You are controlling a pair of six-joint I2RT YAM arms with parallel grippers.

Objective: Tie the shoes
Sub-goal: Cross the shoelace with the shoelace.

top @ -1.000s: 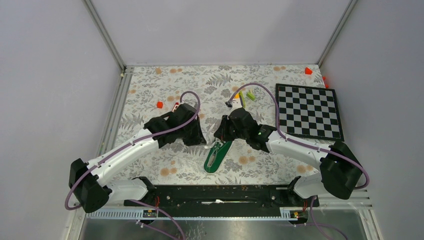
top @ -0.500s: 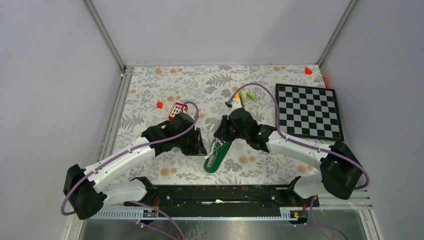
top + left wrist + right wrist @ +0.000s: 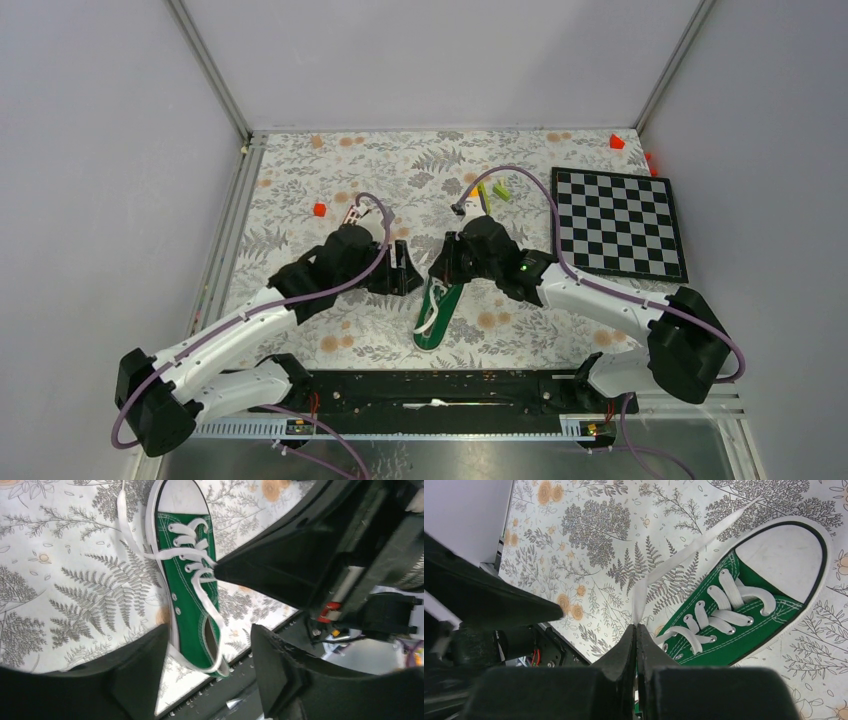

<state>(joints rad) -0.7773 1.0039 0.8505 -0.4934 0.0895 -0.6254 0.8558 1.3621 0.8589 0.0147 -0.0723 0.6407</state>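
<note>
The green shoe (image 3: 436, 314) lies on the floral table with its heel toward the near edge; in the left wrist view its white toe cap points up and the shoe (image 3: 186, 582) sits between my fingers. My left gripper (image 3: 404, 274) (image 3: 209, 630) hovers to the left of the shoe, open and holding nothing. My right gripper (image 3: 441, 270) (image 3: 636, 626) is shut on a white lace (image 3: 684, 555) that trails loosely beside the toe cap. The shoe (image 3: 744, 625) shows its crossed laces to the right of those jaws. A second lace (image 3: 212, 615) loops loosely over the shoe's opening.
A checkerboard (image 3: 618, 222) lies at the right. A red-and-white block (image 3: 352, 213) and a small red cube (image 3: 319, 209) sit behind the left arm. Yellow-green bits (image 3: 497, 190) lie behind the right arm. The black base rail (image 3: 430, 385) runs along the near edge.
My left gripper has gone from shut to open, and its wrist has shifted a little left, away from the shoe. The right gripper stays shut on the lace.
</note>
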